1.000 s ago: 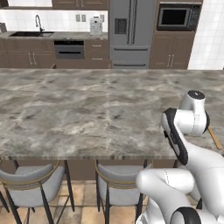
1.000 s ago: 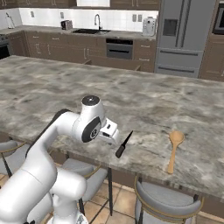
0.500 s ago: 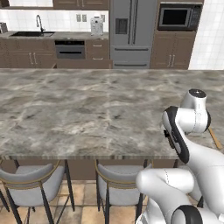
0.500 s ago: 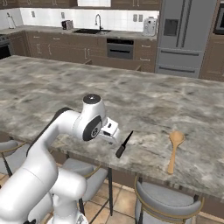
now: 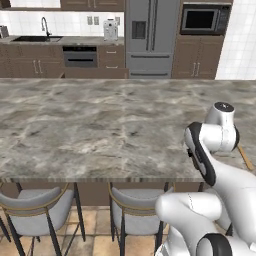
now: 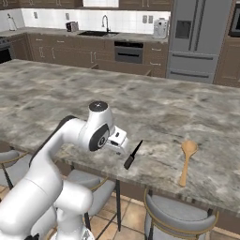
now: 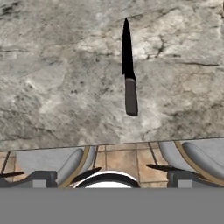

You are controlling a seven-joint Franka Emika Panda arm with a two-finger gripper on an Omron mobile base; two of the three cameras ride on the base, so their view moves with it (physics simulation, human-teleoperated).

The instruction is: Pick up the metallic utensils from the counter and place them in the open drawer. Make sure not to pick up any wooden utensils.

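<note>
Right now your gripper hangs low over the near edge of the counter, just left of the knife in the right base view. You cannot tell from these pictures whether its fingers are spread or pressed together; nothing sits between them that you can see.

The knife lies flat on the stone close to the front edge, its dark handle toward 7 o'clock and its pointed blade toward 1 o'clock in the right base view. Looking along the hand, you see the knife at 12 o'clock from the middle, blade tip pointing up toward 12 and handle end toward 6, stopping short of the counter's edge. Below that edge, two grey stools stand on the tiled floor.

The wooden spoon rests at 3 o'clock from the knife, well apart from it, bowl toward 12 and handle toward 6. Its handle tip also peeks past the arm in the left base view.
</note>
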